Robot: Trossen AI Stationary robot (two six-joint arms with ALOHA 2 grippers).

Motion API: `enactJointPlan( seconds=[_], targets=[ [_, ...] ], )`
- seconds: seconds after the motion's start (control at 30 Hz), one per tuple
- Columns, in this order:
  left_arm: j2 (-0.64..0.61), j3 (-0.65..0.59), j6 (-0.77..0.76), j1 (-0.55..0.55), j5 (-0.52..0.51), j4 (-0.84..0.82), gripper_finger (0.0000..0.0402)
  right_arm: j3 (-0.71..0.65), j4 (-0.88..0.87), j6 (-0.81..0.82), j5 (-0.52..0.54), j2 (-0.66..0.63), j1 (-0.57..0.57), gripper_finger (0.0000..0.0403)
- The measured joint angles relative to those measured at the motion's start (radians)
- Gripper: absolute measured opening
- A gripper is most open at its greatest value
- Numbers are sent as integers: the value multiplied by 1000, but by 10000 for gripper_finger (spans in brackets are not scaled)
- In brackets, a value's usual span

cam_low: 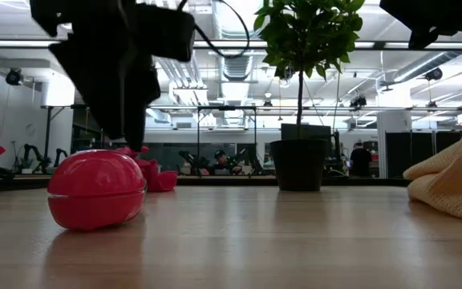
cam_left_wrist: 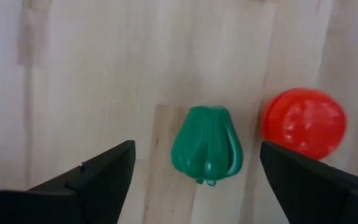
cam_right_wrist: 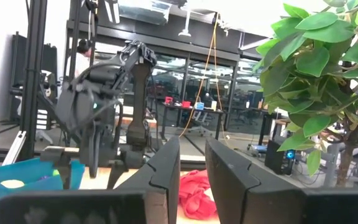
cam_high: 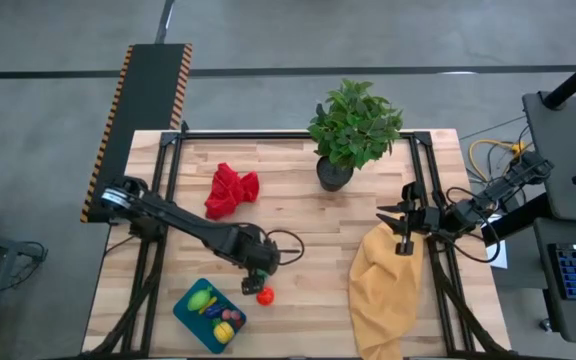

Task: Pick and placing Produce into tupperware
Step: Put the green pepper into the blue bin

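While spread wide, left tool straddles green pepper, untouched.

Left pincer gapes wide, pointing down; right pincer hangs nearly closed.

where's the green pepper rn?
On the table, between the open left gripper's fingers, the green pepper lies beside the red tomato, near the tupperware.

The left tool hides the dark green piece from the high view.
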Motion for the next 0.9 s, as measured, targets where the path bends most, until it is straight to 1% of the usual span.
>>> enactJointPlan(
  seconds=[0.27, 0.67, 0.9],
  targets=[
    [70, 3, 0, 0, 48, 1, 331, 0, -11, 0, 0, 0, 0, 68],
    [172, 0, 0, 1, 58, 0, 331, 0, -29, 0, 0, 0, 0, 68],
    [171, 0, 7, 1, 61, 0, 331, 0, -31, 0, 0, 0, 0, 68]
  ],
)
